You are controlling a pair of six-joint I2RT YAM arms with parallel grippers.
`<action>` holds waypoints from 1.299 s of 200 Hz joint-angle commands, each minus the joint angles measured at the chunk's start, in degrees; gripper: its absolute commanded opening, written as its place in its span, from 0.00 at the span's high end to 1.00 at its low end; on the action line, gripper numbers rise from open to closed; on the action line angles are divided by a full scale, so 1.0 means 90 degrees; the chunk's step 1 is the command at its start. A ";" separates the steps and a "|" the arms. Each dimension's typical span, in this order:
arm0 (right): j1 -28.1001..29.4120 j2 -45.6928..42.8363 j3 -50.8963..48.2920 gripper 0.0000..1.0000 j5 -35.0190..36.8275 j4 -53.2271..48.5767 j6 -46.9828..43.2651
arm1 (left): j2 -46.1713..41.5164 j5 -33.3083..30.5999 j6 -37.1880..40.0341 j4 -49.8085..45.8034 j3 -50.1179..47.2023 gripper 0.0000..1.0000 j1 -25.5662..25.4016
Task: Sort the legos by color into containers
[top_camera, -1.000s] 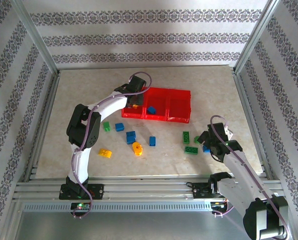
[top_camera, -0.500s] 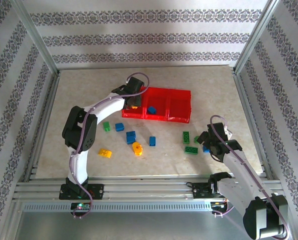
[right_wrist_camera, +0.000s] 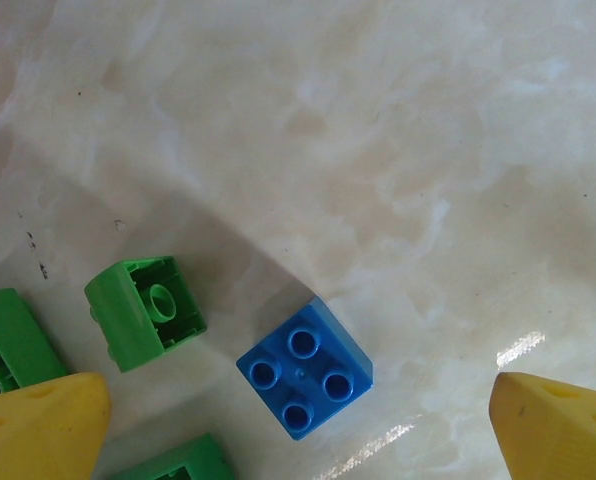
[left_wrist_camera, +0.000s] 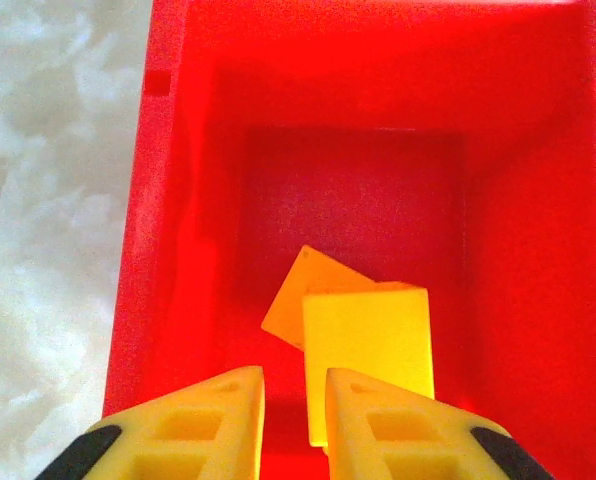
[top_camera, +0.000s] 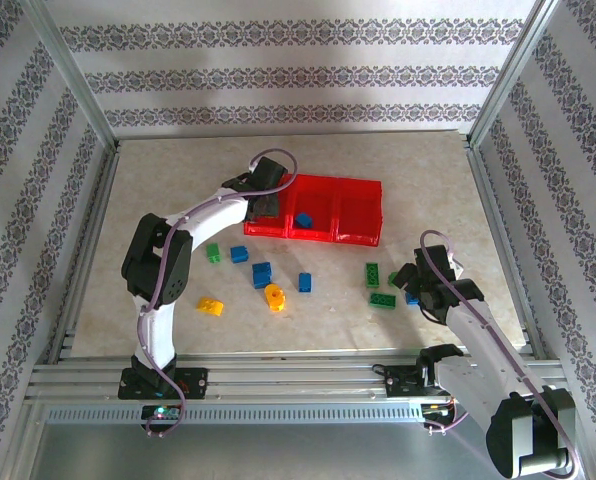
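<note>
The small plastic toy bricks (top_camera: 262, 273) are only partly sorted. Two flat-faced yellow bricks (left_wrist_camera: 363, 340) lie on the floor of the left compartment of the shallow, bright red plastic tray (top_camera: 360, 212), one overlapping the other, and a blue brick (top_camera: 304, 220) sits in the middle compartment. The rest, blue, green and yellow-orange, are scattered over the marbled beige tabletop (top_camera: 428, 200) in front of the tray. The left gripper (left_wrist_camera: 294, 385) hangs directly above the yellow pair with its yellow fingers drawn together and nothing between them. That suggests its work over this compartment is done, and the narrow profile should keep it from catching the tray walls. On the other side of the table, well apart from the tray, the right gripper (right_wrist_camera: 290, 395) is spread wide with one fingertip on either side of a blue four-stud brick (right_wrist_camera: 305, 368) lying studs-up. The pose looks like the lead-in to a pick, with the jaws wide enough to drop past the brick's sides. A green brick (right_wrist_camera: 145, 311) tipped on its side lies just beside the blue one, with more green pieces near the left finger. The close will probably need care so that it takes the blue brick alone, which belongs in the middle compartment.
</note>
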 commanded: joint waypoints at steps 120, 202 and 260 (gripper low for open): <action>0.0653 0.0259 0.0016 0.06 -0.0032 -0.0295 0.0684 | -0.0195 0.0516 -0.0245 0.0266 -0.0426 0.77 -0.0057; 0.0946 -0.0046 -0.0225 0.15 0.0247 -0.0547 0.1267 | 0.0471 0.0762 -0.0295 0.0692 0.0361 0.78 -0.0002; 0.0946 -0.0177 -0.0395 0.24 0.0376 -0.0695 0.1514 | 0.0054 0.0536 -0.0313 0.0623 0.0120 0.76 0.0009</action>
